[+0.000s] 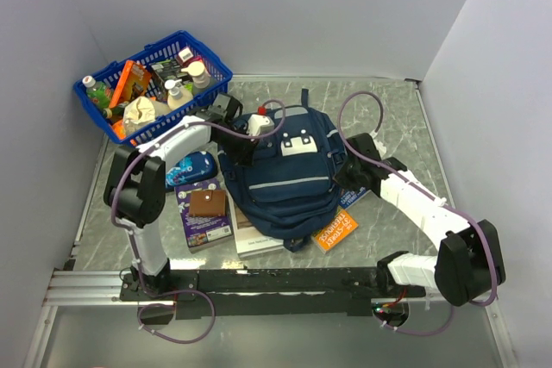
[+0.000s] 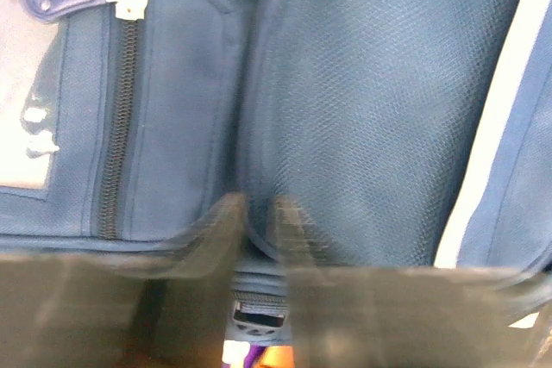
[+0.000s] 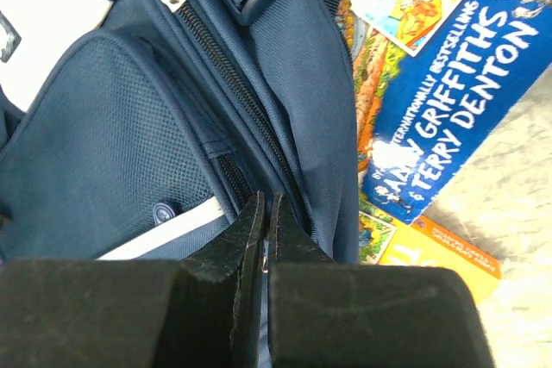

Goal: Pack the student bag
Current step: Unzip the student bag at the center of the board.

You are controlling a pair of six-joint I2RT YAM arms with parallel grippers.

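The student bag (image 1: 280, 183) lies mid-frame, front up, over books (image 1: 257, 237). The right gripper (image 3: 266, 206) is closed at the zip on the bag's right edge, probably to steady it. At the bag's upper left, the left gripper (image 2: 259, 209) straddles a fabric fold; whether it has a grip cannot be told.

The right end effector (image 3: 263, 217) has its two black fingers pressed together, with the tips against a fold beside the side zip of the navy blue soft fabric student bag (image 3: 112, 144). Just beside the bag, a blue paperback book (image 3: 448, 84) with white lettering lies on the grey marbled desk (image 3: 526, 213), partly hidden by the bag.
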